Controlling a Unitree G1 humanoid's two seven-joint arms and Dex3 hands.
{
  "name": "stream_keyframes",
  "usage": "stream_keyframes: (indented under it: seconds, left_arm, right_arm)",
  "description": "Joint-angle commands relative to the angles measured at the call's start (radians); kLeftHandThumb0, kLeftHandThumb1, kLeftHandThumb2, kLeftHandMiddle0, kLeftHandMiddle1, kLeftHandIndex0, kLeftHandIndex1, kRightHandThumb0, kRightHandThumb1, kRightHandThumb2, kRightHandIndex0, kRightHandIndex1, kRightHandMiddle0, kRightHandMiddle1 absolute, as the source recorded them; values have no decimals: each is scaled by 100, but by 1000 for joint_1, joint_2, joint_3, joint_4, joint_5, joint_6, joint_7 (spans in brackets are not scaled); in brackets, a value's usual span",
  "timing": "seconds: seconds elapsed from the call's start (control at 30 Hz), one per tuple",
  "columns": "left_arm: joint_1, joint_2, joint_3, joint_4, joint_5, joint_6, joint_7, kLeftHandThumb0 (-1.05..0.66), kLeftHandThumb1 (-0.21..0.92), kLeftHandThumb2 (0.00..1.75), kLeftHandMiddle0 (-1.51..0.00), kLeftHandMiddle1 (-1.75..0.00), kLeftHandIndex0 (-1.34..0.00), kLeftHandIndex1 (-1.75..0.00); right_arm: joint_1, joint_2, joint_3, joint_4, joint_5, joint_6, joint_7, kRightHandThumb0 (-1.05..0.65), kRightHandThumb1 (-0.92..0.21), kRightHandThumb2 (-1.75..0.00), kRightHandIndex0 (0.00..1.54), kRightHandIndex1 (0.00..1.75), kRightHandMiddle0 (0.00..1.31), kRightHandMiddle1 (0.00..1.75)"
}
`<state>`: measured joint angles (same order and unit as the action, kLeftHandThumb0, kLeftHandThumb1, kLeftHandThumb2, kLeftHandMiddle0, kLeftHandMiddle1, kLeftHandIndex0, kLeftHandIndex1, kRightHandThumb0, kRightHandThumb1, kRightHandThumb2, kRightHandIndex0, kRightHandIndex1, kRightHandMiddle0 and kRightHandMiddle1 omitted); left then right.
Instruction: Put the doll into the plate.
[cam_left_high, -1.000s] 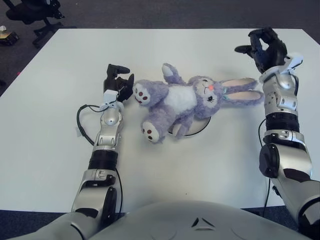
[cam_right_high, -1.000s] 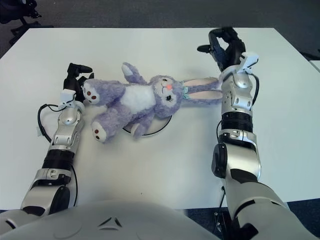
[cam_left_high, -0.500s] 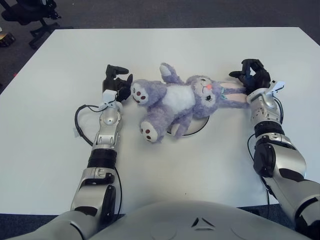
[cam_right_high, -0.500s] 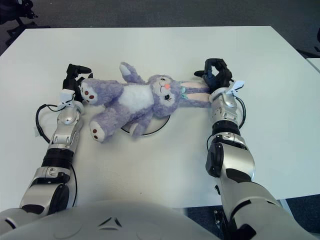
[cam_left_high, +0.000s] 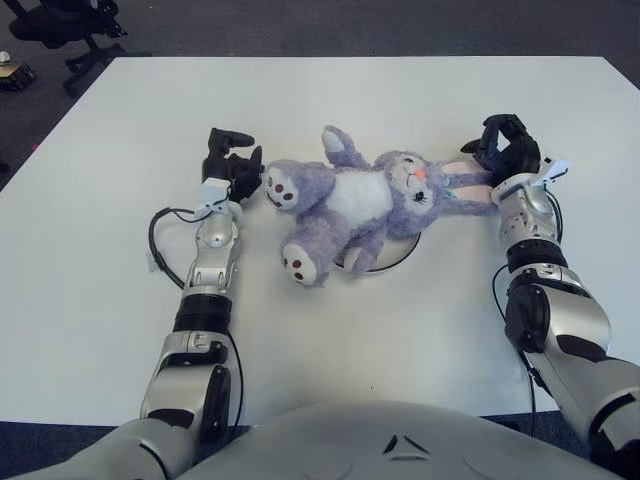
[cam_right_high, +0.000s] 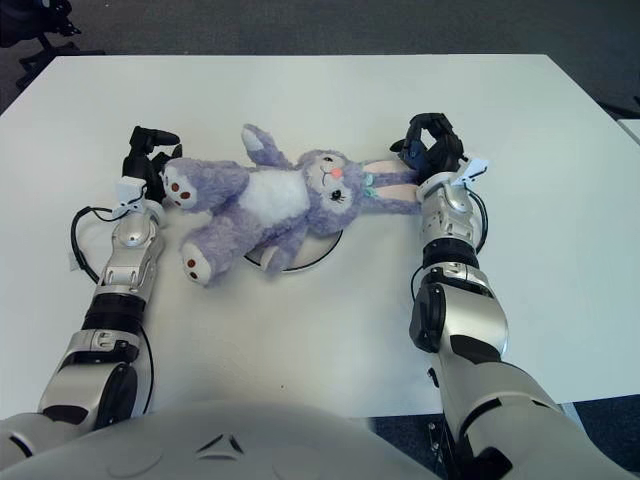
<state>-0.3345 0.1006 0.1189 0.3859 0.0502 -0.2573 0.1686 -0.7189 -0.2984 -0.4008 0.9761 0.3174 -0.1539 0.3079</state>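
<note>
Lying across one plate (cam_left_high: 400, 262), one doll (cam_left_high: 350, 200) has each hand beside it: left hand (cam_left_high: 232, 165), right hand (cam_left_high: 503, 147).

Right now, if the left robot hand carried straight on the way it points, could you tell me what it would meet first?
The left robot hand points toward the doll and sits right beside its upper foot. That foot would likely be first, though whether they already touch is unclear.

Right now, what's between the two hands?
The purple plush bunny doll, stretched across the white plate: left hand by its foot, right hand at its ears. Left eye view.
</note>
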Motion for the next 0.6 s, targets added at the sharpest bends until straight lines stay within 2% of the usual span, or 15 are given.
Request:
stream_keyframes:
  seconds: [0.0,0.07,0.2,0.37,0.57]
  left_arm:
    - [-8,14,9,12,-5,-16,-12,-35,92,44,-68,-147,-28,-166]
    - [-8,14,9,13,-6,-18,-12,-35,92,44,-68,-148,-28,-166]
    - [-10,16,9,17,-8,-21,-15,-35,92,44,-68,-148,-28,-166]
    - [-14,18,13,29,-16,-29,-23,-35,92,44,-68,-148,-28,-166]
    - [-23,18,16,45,-27,-43,-36,-35,92,44,-68,-148,-28,-166]
  right_arm:
    - [-16,-33,-6,0,26,56,54,-25,-65,-89,63,174,32,175]
    - [-16,-36,-5,-1,28,66,60,-32,-71,-80,68,174,31,175]
    - [-20,-45,5,12,16,83,68,-36,-74,-76,71,175,31,175]
    - [-31,-64,45,38,-26,107,71,-37,-73,-76,73,175,32,175]
    - [-33,-64,70,44,-55,91,49,-37,-72,-78,74,175,32,175]
